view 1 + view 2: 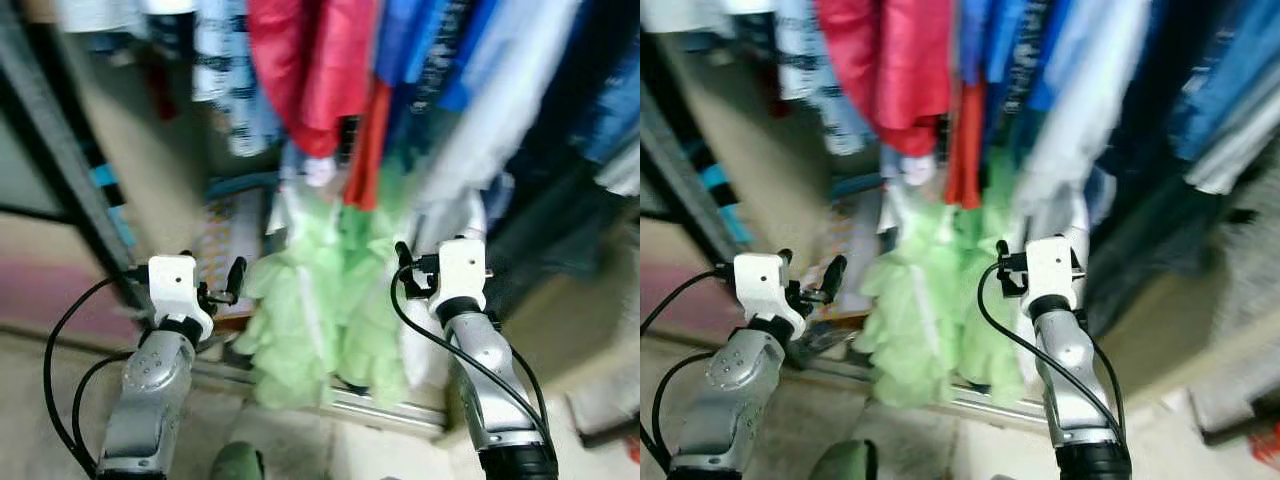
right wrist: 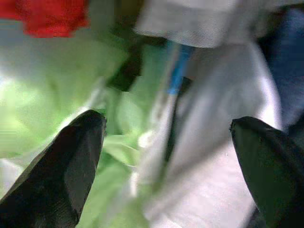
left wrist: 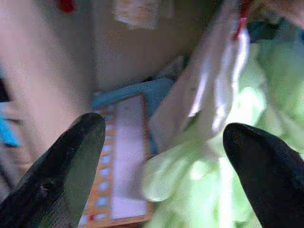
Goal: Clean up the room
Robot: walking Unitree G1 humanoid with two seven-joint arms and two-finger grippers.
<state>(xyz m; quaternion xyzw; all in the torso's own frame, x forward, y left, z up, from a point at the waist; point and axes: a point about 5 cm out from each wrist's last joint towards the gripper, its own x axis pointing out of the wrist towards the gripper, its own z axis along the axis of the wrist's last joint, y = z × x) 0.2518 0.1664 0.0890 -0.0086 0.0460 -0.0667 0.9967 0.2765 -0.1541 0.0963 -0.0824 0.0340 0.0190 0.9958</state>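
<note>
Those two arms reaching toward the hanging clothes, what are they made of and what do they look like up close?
Each arm is a silver metal tube with a black band and a white boxy wrist block. Thin black cables loop loosely alongside both. The left gripper and the right gripper each end in two long, smooth black fingers tapering to rounded tips. The views are blurred, so no markings can be read.

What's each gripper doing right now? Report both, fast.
Left gripper: open, holding nothing, pointed at the light green garment.
Right gripper: open, holding nothing, near the white garment.
</note>
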